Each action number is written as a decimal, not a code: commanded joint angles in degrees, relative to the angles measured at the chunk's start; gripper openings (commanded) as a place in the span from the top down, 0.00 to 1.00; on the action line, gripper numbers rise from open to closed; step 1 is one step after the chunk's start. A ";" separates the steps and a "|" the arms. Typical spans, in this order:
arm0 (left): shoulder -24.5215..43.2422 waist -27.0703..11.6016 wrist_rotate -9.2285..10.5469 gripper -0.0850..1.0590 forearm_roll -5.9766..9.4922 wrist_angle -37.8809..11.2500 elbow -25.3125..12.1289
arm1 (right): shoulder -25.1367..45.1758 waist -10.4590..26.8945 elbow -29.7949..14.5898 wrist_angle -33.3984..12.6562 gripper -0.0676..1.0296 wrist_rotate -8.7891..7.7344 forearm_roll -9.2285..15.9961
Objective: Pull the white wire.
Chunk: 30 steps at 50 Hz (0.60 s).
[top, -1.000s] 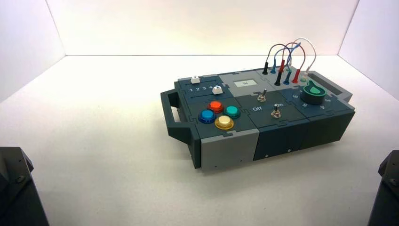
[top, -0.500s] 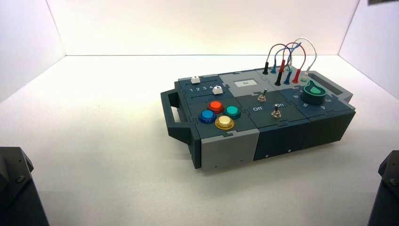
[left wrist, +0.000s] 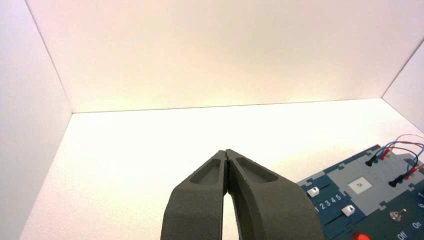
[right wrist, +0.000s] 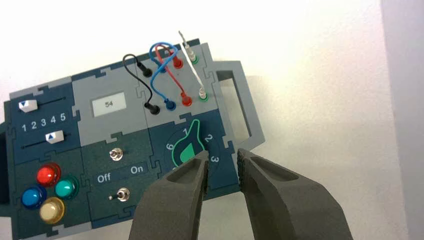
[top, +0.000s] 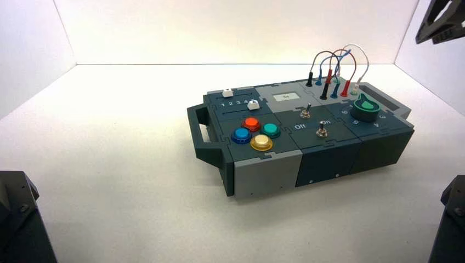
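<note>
The white wire arches in a tall loop at the back right of the box, both ends plugged in. In the right wrist view the white wire runs between two green-ringed sockets beside the box's handle. My right gripper is open and empty. It hovers high over the box's edge by the green knob, apart from the wire. Part of the right arm shows at the top right of the high view. My left gripper is shut and empty, off to the box's left.
Red, blue and black wires loop close beside the white one. The box also bears two toggle switches, two sliders, several coloured buttons and a display reading 54. White walls enclose the table.
The right arm has come into the high view at the top right corner and moved further in. The box, the wires and the left arm have not moved.
</note>
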<state>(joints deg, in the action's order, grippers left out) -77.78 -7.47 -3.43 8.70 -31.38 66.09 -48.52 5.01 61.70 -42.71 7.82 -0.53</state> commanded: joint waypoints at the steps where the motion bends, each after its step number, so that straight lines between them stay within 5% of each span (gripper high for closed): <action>1: 0.88 0.26 0.00 0.95 0.09 0.62 -0.88 | 2.29 -0.18 -2.29 0.53 0.64 0.00 0.79; 13: 0.88 0.26 -0.09 0.95 0.09 0.62 -0.88 | 7.47 -0.09 -2.99 1.14 0.64 -1.49 4.39; 30: 0.88 0.18 -0.09 0.95 0.18 0.62 -0.88 | 16.61 0.26 -6.68 4.13 0.64 -1.58 4.57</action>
<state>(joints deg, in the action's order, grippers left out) -77.78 -7.47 -3.43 8.70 -31.38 66.09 -33.66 5.10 57.57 -39.64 6.33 3.87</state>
